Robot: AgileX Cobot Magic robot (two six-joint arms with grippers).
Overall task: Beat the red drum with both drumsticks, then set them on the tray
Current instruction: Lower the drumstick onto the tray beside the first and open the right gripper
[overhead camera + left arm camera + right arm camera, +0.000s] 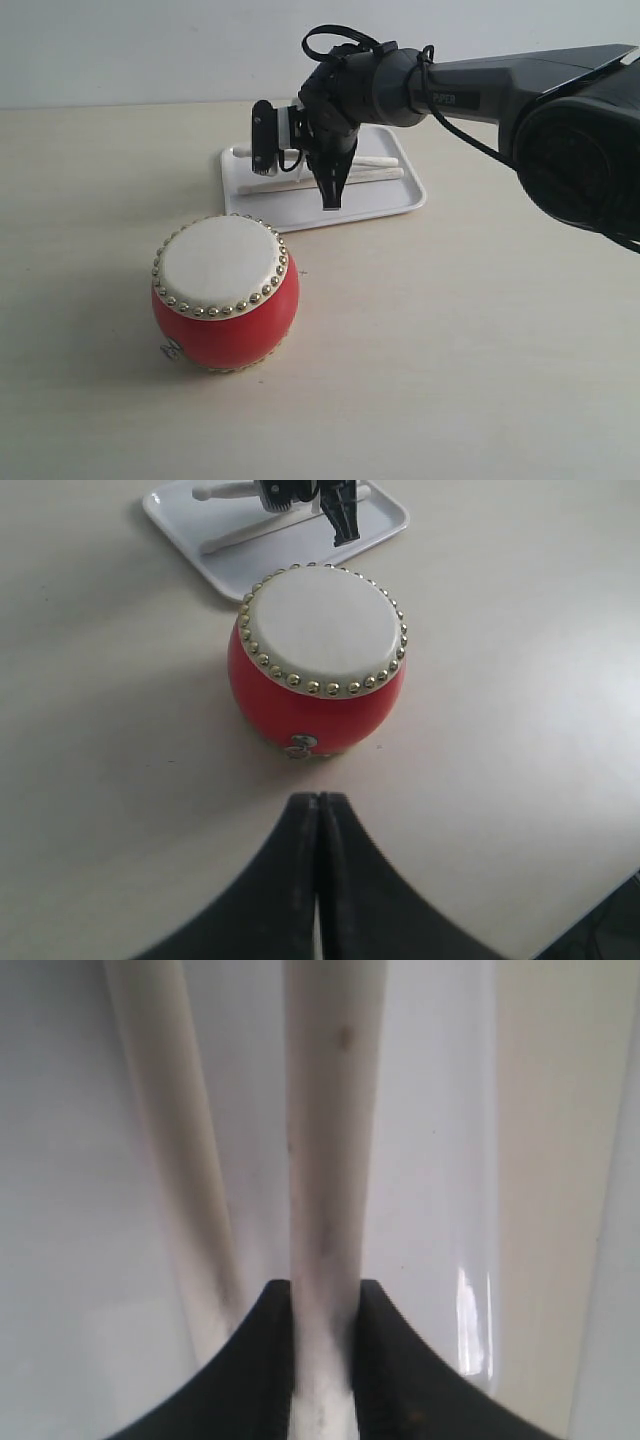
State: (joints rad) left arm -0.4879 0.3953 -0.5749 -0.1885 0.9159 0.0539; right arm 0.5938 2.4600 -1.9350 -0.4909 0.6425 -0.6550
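Pinching one drumstick on tray, R gripper; L gripper closed, empty, nr red drum.

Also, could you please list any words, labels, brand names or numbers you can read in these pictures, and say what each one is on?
"PER": white lettering on the dark right arm in the exterior view. Its start is unclear, so the word may be longer.
The red drum, tray and drumsticks show no writing or markings.
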